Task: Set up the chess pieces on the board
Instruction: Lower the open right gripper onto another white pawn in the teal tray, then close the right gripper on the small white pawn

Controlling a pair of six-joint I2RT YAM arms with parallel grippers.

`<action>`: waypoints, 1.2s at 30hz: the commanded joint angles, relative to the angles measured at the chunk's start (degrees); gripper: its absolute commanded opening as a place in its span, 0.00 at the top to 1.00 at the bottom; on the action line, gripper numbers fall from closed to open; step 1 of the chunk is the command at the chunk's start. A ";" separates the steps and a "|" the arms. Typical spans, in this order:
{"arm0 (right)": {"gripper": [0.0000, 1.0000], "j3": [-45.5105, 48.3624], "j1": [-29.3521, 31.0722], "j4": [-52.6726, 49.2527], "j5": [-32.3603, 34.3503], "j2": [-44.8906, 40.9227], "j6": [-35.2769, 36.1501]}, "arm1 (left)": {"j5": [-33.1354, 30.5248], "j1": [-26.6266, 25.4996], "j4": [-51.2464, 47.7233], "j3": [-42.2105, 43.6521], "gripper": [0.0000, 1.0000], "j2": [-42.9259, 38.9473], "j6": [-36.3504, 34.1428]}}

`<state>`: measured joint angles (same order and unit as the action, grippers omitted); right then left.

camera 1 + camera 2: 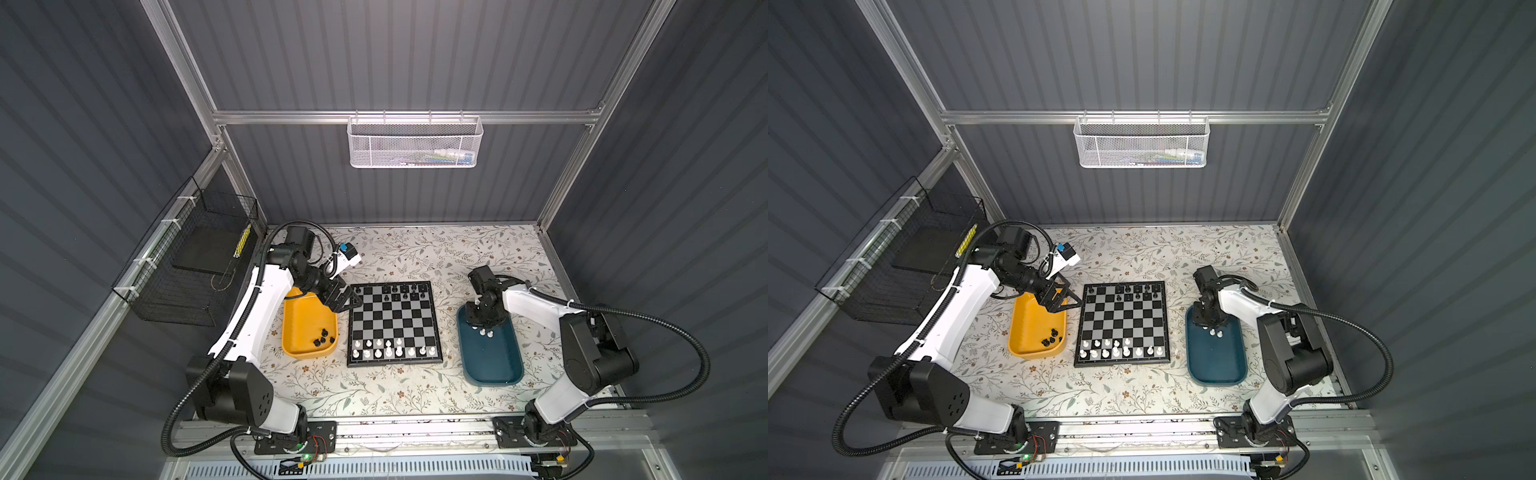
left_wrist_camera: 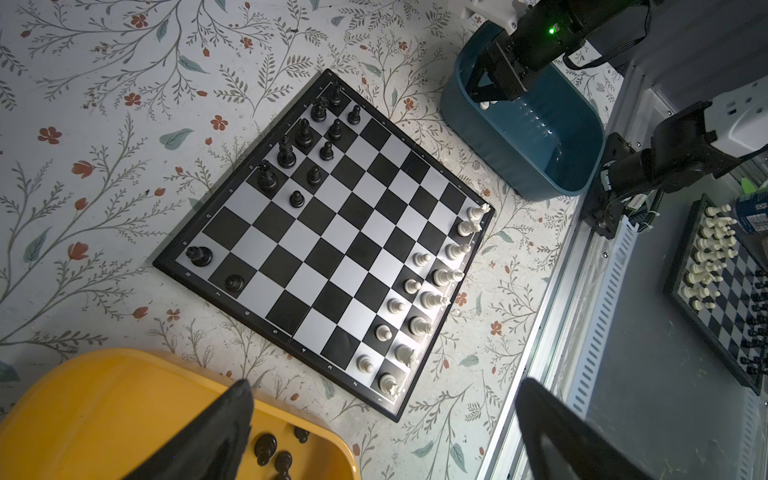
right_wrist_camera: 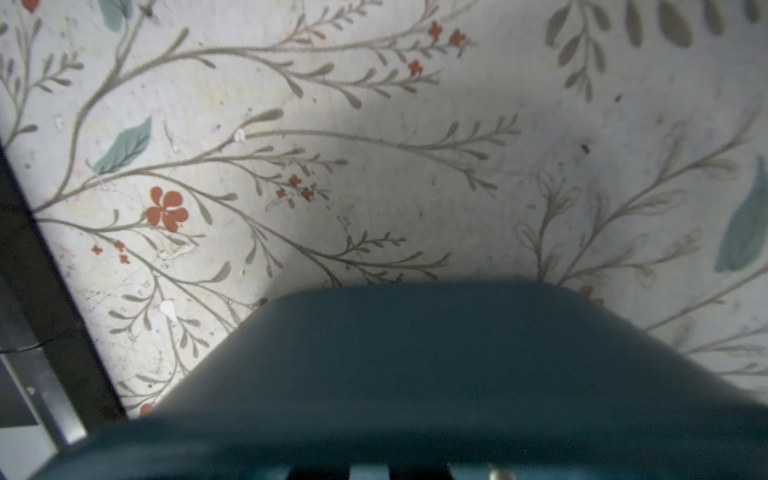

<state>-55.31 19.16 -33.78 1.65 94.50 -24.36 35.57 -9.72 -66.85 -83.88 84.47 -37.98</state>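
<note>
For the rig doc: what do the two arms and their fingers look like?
White-shelled left arm and right arm: black joints, black corrugated cable conduit, white zip ties. Black left gripper, black right gripper, tapered black fingers.

In both top views the right gripper [image 1: 482, 322] [image 1: 1209, 321] sits low in the 12 o'clock end of the teal tray [image 1: 494, 365], its fingertips hidden under its wrist, so whether it grips one of the white chess pieces [image 1: 483, 332] cannot be told. The right wrist view shows the teal tray [image 3: 415, 374] only as a blur. From above the chess pieces [image 1: 388, 353] on the board [image 1: 392, 328] are too small to name, and the left wrist view cuts off the yellow tray [image 2: 104, 415] and the fingers [image 2: 220, 436] of the left gripper [image 2: 384, 390].
</note>
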 commanded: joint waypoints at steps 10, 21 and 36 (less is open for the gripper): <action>0.80 -1.45 -0.17 -1.03 0.22 1.64 1.21 | 0.27 -0.31 -1.21 -0.25 0.01 0.04 -0.17; 0.86 -1.91 -0.17 -1.03 0.02 2.09 1.51 | 0.25 -0.34 -1.18 -0.28 0.00 0.05 -0.12; 0.88 -0.90 -0.09 -3.45 0.17 -1.55 1.55 | -0.06 -0.31 -1.17 -0.13 0.01 -0.18 -0.17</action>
<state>-56.16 19.16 -34.79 1.65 95.09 -23.07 35.57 -9.72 -66.83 -83.88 84.49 -37.95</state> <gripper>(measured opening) 0.125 0.995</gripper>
